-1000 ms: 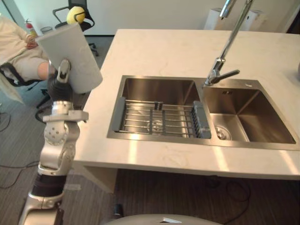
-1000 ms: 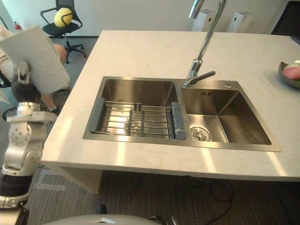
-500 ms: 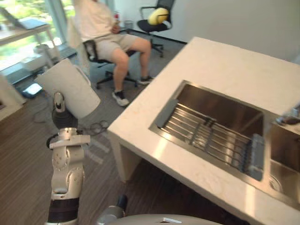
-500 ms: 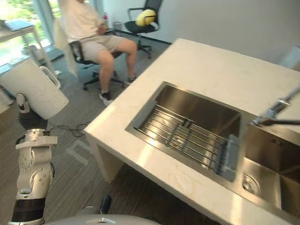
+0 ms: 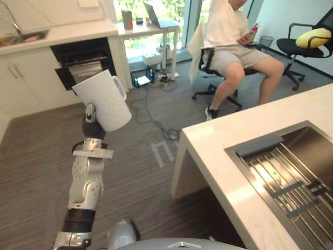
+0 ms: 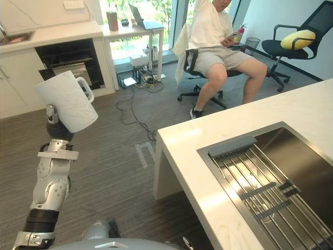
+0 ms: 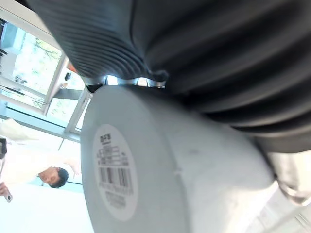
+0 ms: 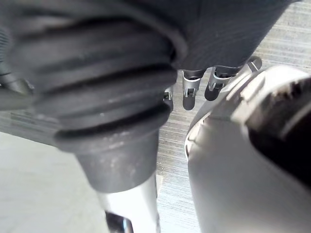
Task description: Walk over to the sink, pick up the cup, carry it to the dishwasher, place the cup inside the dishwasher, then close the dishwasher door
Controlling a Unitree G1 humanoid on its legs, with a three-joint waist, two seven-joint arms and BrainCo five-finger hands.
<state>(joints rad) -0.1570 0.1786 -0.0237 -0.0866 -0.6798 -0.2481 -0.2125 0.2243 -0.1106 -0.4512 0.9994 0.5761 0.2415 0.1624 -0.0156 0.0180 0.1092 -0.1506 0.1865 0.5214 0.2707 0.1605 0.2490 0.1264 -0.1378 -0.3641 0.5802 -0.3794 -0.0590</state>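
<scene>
Right hand (image 8: 192,94): fingers hanging loose, holding nothing.
Counter (image 5: 223,151): near right, with sink (image 5: 312,151) and wire rack (image 5: 286,182), both cut off at the edge.
Left hand (image 5: 90,115): raised, thumb pressed up the wall of the white cup (image 5: 102,99), other fingers hidden behind it.
Floor (image 5: 41,156): cables (image 5: 151,112) trailing across it.
Beyond: seated person (image 5: 226,26); office chair (image 5: 294,48) with yellow cushion (image 5: 312,37).
Far left: dishwasher (image 5: 78,57), open, its inside dark and hard to make out.

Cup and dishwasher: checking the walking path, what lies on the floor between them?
Bare floor, in both eye views, between the cup in the left hand and the open dishwasher; cables lie further right.
</scene>
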